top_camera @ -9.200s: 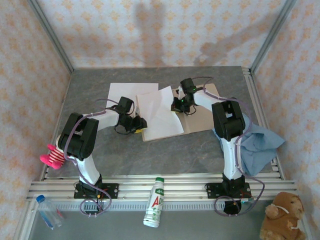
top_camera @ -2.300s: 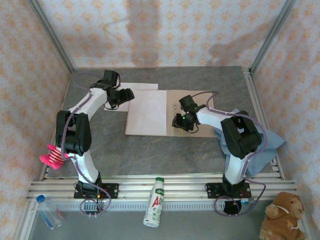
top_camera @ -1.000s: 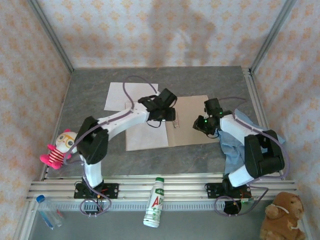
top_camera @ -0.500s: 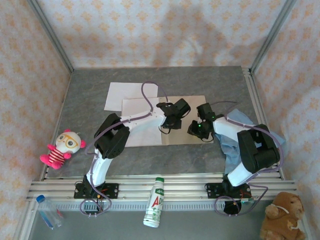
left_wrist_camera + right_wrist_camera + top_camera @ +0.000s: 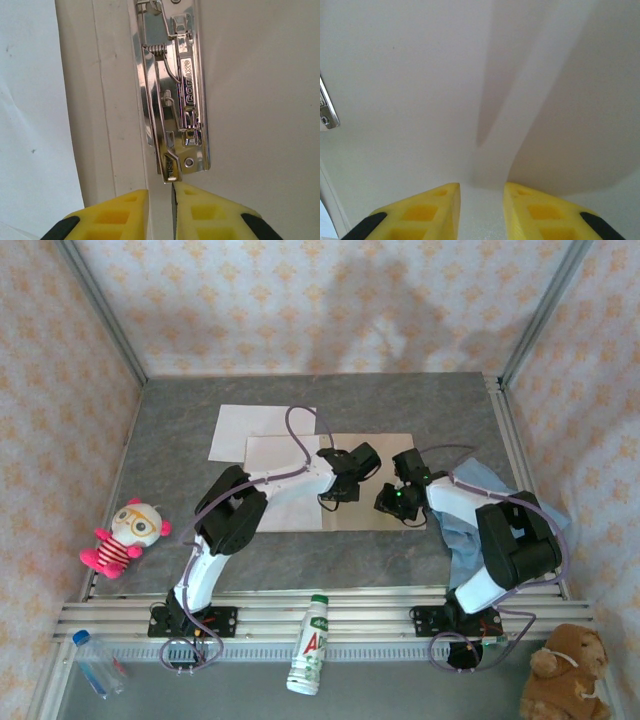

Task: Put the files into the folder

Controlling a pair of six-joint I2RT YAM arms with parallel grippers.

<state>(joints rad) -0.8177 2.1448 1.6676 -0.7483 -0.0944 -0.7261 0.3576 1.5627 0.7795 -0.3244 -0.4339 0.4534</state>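
Observation:
The folder (image 5: 372, 452) lies open in the middle of the table. One white file (image 5: 285, 485) covers its left half, and its edge shows in the left wrist view (image 5: 30, 125). The second file (image 5: 255, 425) lies flat behind it at the back left. My left gripper (image 5: 340, 486) (image 5: 160, 192) sits low at the spine, its fingers slightly apart with nothing between them. The metal fastener (image 5: 180, 100) is just ahead of them, its push tab at the right fingertip. My right gripper (image 5: 392, 502) (image 5: 481, 186) hovers close over the folder's pale right face (image 5: 420, 100), narrowly open and holding nothing.
A light blue cloth (image 5: 545, 518) lies under the right arm at the table's right edge. A pink doll (image 5: 125, 535) sits at the left edge. A drink bottle (image 5: 312, 642), a water bottle (image 5: 95, 662) and a teddy bear (image 5: 562, 672) lie beyond the front rail.
My left gripper has swung right from the folder's left edge to the spine fastener. The right gripper has shifted a little right on the right flap. In the last half second, almost nothing moved.

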